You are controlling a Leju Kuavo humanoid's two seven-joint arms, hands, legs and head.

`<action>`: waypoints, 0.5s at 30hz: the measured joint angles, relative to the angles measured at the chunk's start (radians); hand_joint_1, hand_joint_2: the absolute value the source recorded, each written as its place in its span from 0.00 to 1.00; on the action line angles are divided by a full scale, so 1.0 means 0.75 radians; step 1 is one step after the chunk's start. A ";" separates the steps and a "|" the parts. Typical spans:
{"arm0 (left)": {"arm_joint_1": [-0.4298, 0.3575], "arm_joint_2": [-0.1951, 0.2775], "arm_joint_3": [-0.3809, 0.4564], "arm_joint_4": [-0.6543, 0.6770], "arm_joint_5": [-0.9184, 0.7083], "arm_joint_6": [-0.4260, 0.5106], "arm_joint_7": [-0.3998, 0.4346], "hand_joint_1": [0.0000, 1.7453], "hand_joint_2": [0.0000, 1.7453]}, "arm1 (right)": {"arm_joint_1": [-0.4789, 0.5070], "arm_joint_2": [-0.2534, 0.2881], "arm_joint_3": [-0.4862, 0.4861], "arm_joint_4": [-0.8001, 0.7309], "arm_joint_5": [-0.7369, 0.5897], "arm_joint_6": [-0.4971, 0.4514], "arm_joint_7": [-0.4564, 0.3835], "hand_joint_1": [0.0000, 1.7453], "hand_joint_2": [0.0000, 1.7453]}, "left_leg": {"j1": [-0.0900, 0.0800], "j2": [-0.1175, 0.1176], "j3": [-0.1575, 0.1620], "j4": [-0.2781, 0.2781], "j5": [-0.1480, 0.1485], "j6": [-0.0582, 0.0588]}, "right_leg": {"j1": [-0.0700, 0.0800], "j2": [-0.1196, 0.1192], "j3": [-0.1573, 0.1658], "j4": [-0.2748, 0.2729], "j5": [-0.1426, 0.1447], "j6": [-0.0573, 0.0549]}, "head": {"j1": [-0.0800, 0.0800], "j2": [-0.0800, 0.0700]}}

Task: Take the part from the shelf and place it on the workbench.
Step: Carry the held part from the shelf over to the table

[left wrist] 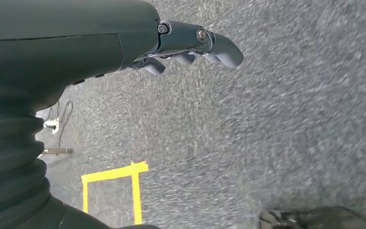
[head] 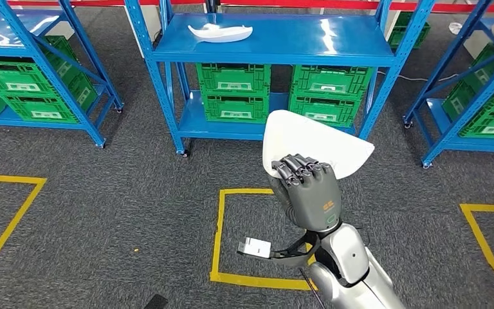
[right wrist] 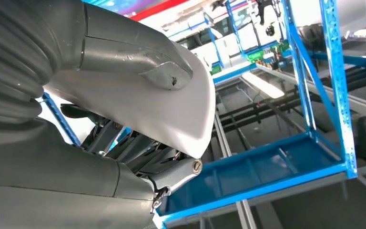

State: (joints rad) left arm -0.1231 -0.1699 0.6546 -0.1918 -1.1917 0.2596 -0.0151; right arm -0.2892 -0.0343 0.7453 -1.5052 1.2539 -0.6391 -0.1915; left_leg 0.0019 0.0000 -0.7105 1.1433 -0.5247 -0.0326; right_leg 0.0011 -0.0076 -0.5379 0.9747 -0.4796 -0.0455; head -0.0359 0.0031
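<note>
Nearest in the head view, the silver right arm rises from the lower edge to the dark grey right hand (head: 309, 188), whose fingers curl over the near edge of a flat white plastic part with rounded corners (head: 314, 147). The hand holds this part up in the air, over the grey carpet floor (head: 135, 193) and in front of the middle shelf. In the right wrist view the thick grey thumb (right wrist: 138, 67) lies across one face of the same white part (right wrist: 171, 114) while the darker fingers (right wrist: 171, 174) close on it from the other side, so the part is clamped between them.

In the left wrist view, the left hand (left wrist: 190, 45) hangs over the carpet with its fingers extended, holding nothing.

On the floor just beneath the right hand, a square of yellow tape (head: 220, 238) is marked out, with more yellow tape lines at the far left and far right.

Farther off stands a blue metal shelf rack (head: 276, 48). On its upper board, left of centre, lies a second white moulded part with a curved, tapering outline (head: 220, 31). Green plastic crates (head: 235, 90) sit side by side on its lower board. Similar blue racks with green crates stand to the left and to the right.
</note>
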 joint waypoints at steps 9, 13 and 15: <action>-0.018 0.009 0.000 -0.002 0.001 -0.005 0.002 0.00 1.00 | -0.003 0.000 -0.006 -0.011 0.005 0.011 0.009 0.96 1.00 | 0.015 -0.006 0.307 -0.175 -0.046 -0.011 | -0.010 -0.007 -0.177 0.056 0.123 0.047 | -0.001 0.000; -0.019 0.008 0.000 -0.001 0.005 0.007 0.011 0.00 1.00 | -0.012 -0.014 -0.010 -0.008 -0.015 -0.008 -0.003 0.96 1.00 | 0.012 0.001 0.275 -0.197 -0.005 0.049 | -0.018 -0.002 -0.204 0.080 0.100 0.082 | 0.000 0.000; -0.019 0.007 0.001 -0.001 0.009 0.010 0.011 0.00 1.00 | -0.021 -0.025 -0.010 0.005 -0.038 -0.029 -0.018 0.96 1.00 | 0.014 0.004 0.241 -0.196 0.029 0.064 | -0.020 0.002 -0.248 0.215 -0.036 0.095 | 0.002 0.000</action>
State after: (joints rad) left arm -0.1373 -0.1647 0.6550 -0.1926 -1.1847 0.2667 -0.0067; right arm -0.3049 -0.0533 0.7378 -1.5016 1.2251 -0.6607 -0.2052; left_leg 0.0121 0.0032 -0.5298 0.9962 -0.5031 0.0151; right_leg -0.0142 -0.0064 -0.7237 1.1357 -0.5063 0.0254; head -0.0342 0.0031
